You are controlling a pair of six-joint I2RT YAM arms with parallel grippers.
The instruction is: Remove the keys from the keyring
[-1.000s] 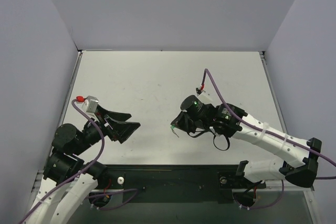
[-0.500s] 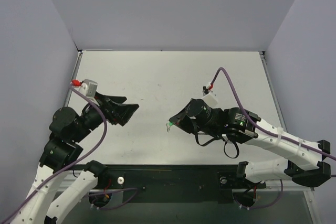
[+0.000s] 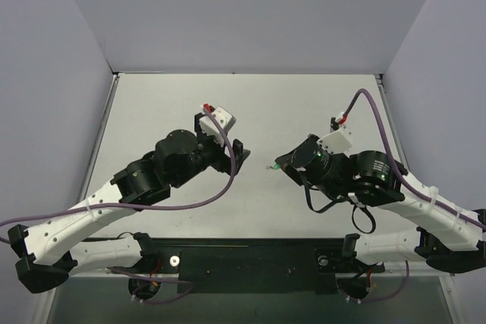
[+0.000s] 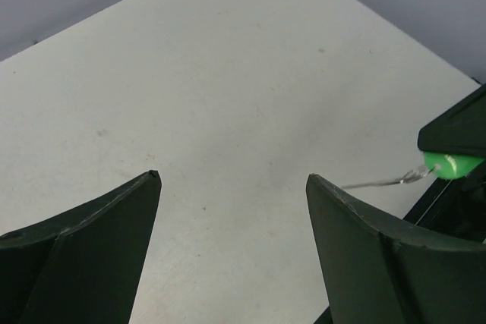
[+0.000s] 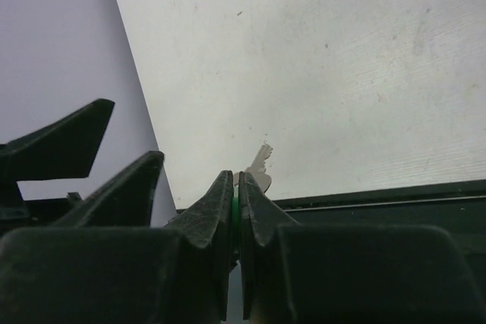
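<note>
My right gripper (image 3: 283,163) is shut on the small green keyring (image 3: 277,165) and holds it above the table near the centre. The tiny silver key (image 3: 270,166) sticks out from it toward the left arm. In the right wrist view the green keyring (image 5: 236,206) shows as a sliver between the closed fingertips (image 5: 225,187), with the key (image 5: 258,168) poking out past them. My left gripper (image 3: 241,154) is open and empty, just left of the key. In the left wrist view the keyring (image 4: 448,163) and the thin key (image 4: 380,182) lie right of my open left gripper (image 4: 231,180).
The white table (image 3: 175,111) is walled by grey panels on three sides. A black rail (image 3: 250,259) with the arm bases runs along the near edge. The left gripper's fingers (image 5: 83,138) show at the left of the right wrist view.
My left arm has swung from the left side to the centre, its open jaws now close to the key. My right gripper has shifted right with the keyring still held.
</note>
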